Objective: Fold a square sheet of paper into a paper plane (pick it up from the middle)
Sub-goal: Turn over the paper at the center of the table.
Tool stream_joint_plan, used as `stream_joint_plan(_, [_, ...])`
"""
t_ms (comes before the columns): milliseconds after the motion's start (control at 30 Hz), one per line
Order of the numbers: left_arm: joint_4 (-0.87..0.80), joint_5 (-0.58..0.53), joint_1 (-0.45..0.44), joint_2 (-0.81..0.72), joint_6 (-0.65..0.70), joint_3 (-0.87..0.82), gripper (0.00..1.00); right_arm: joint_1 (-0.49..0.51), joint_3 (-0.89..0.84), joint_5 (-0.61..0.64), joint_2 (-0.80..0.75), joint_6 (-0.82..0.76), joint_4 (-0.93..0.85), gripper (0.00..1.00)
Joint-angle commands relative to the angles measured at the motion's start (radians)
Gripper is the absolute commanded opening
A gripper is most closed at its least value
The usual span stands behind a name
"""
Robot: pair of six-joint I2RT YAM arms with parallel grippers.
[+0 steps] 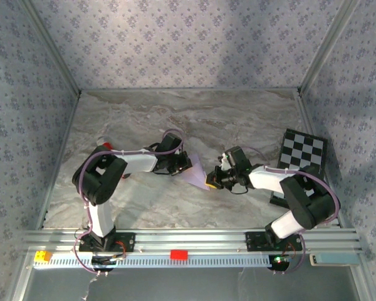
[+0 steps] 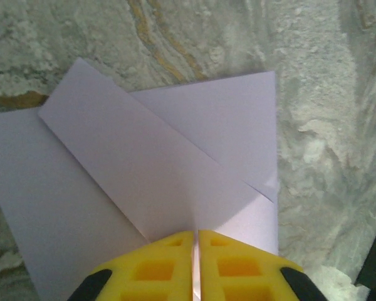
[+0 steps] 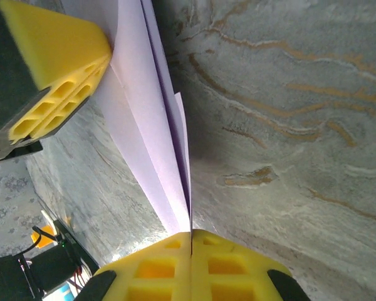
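Left gripper [image 2: 195, 251] presses on the paper and right gripper [image 3: 191, 251] clamps it.

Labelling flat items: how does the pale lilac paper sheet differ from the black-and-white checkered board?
The pale lilac paper sheet is plain and folded; the black-and-white checkered board is patterned and unfolded. The left pincer presses on the sheet and the right pincer clamps its edge; the board lies ungripped off to the right.

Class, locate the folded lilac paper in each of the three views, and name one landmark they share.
Top external: lilac paper at centre, between left claw and right claw.
Left wrist: the paper centre and left, its near part pressed by the left claw.
Right wrist: the paper, a band from top to bottom centre, pinched in the right claw.
Shared landmark: the marbled table.
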Motion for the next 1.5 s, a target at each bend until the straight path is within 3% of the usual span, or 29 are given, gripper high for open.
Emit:
stream_joint_plan(0, [-0.014,0.002,0.000,-0.113,0.010,-0.004,0.20,-0.015,0.022,-0.025,-0.058,-0.084,-0.071,0.00])
stream_joint_plan(100, [-0.060,-0.037,-0.001,-0.206,0.044,-0.004,0.32,-0.032,0.053,-0.005,-0.130,-0.182,-0.195,0.00])
stream_joint_plan(233, [-0.145,-0.123,-0.001,-0.342,0.086,-0.031,0.38,-0.032,0.154,0.129,-0.234,-0.366,-0.445,0.00])
stream_joint_plan(500, [-0.204,-0.300,0.013,-0.622,0.079,-0.211,0.46,0.057,0.359,0.587,-0.359,-0.562,-0.737,0.00])
stream_joint_plan(800, [-0.269,-0.336,0.078,-0.810,0.050,-0.345,0.52,0.238,0.501,1.182,-0.228,-0.566,-0.974,0.00])
stream_joint_plan(900, [-0.320,-0.321,0.127,-0.847,0.059,-0.357,0.52,0.299,0.543,1.311,-0.161,-0.534,-1.041,0.00])
stream_joint_plan(1067, [-0.358,-0.316,0.166,-0.909,0.069,-0.366,0.53,0.355,0.556,1.376,-0.093,-0.522,-1.042,0.00])
stream_joint_plan(1300, [-0.356,-0.296,0.174,-0.922,0.050,-0.386,0.55,0.392,0.554,1.352,-0.023,-0.512,-1.028,0.00])
stream_joint_plan(1467, [-0.361,-0.300,0.183,-0.921,0.050,-0.383,0.55,0.478,0.569,1.367,0.094,-0.472,-1.048,0.00])
